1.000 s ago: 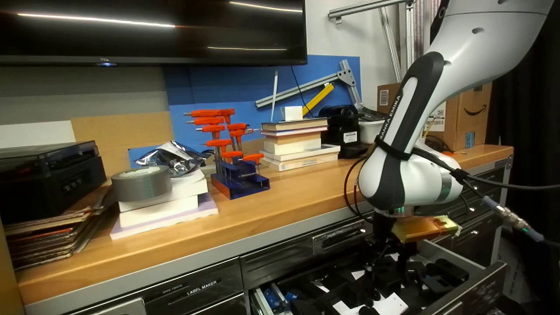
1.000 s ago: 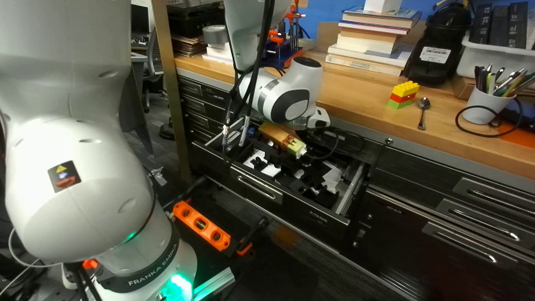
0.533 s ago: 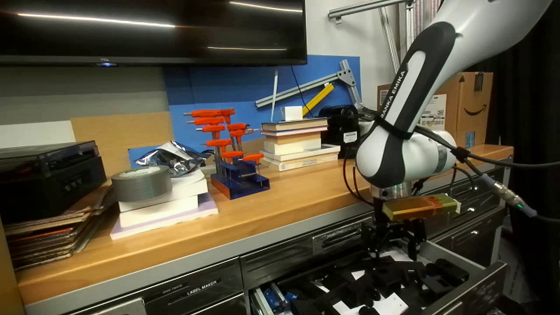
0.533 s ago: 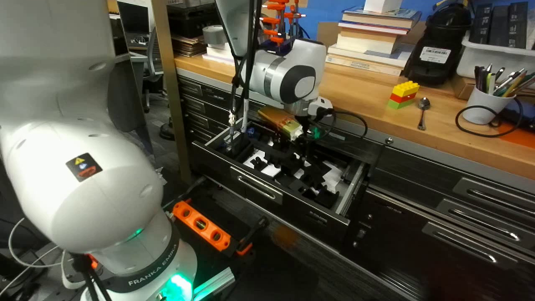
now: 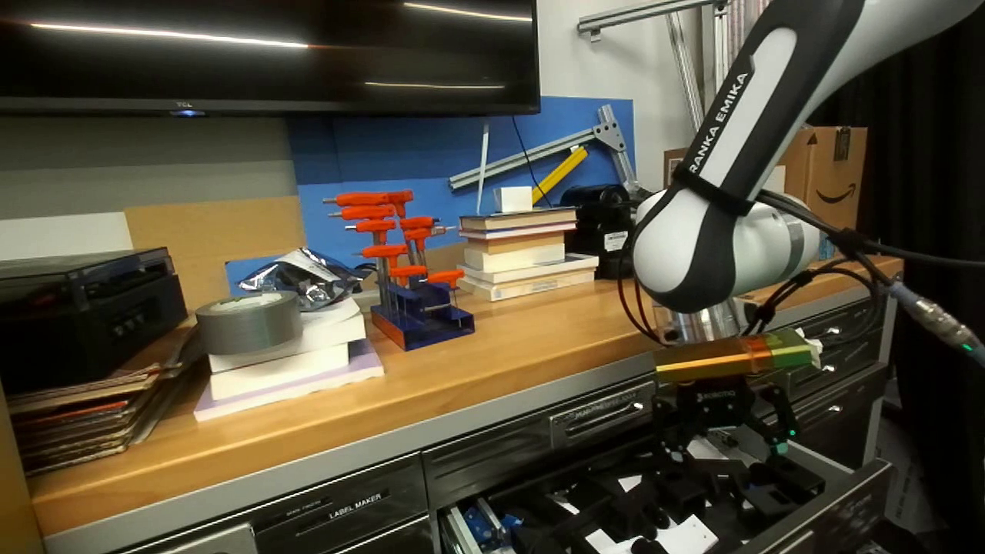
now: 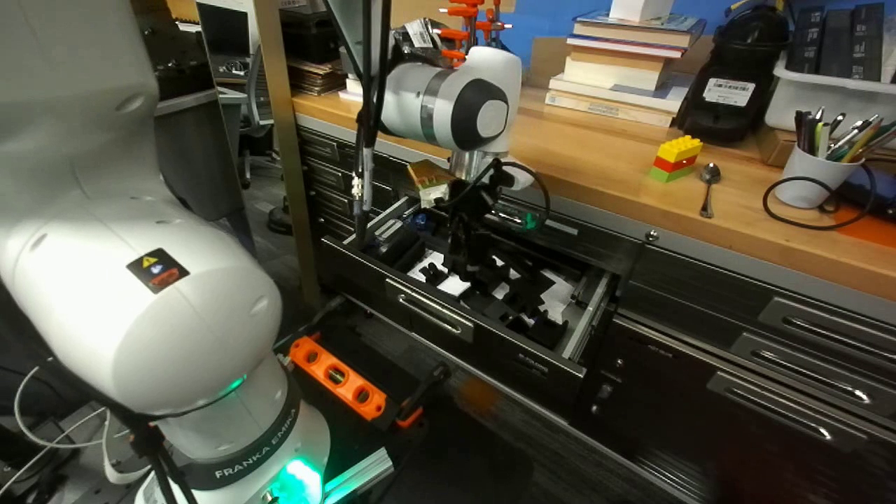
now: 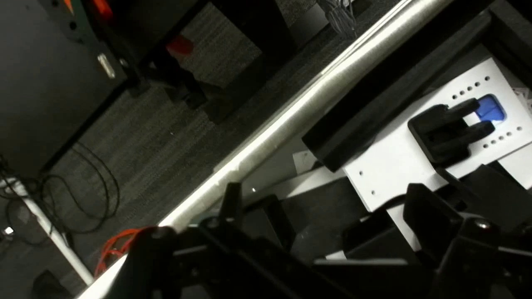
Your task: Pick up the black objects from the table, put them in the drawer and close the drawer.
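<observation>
The drawer [image 6: 532, 360] is pulled out below the wooden table [image 5: 531, 354]. Its side wall [image 5: 816, 454] shows in an exterior view. Several matte black pieces [image 5: 793, 477] lie in it on white sheets and plates. They also show in an exterior view [image 6: 546, 329] and in the wrist view [image 7: 440, 137]. I cannot tell which of them are the task's two black objects. No small black blocky piece shows on the visible table top. My gripper [image 5: 728, 451] is open and empty, above the pieces. In the wrist view my gripper [image 7: 326, 203] has its fingers wide apart with nothing between them.
A yellow, red and green brick stack [image 6: 675, 159], a spoon [image 6: 709, 189], a pen cup [image 6: 815, 175] and a large black device [image 6: 724, 91] stand on the table. Book stacks [image 5: 523, 265] and an orange-handled tool rack [image 5: 422, 315] are further along. Cables hang from the arm.
My gripper has risen, and the wrist has turned. Its fingers are still wide apart. The drawer has stayed out.
</observation>
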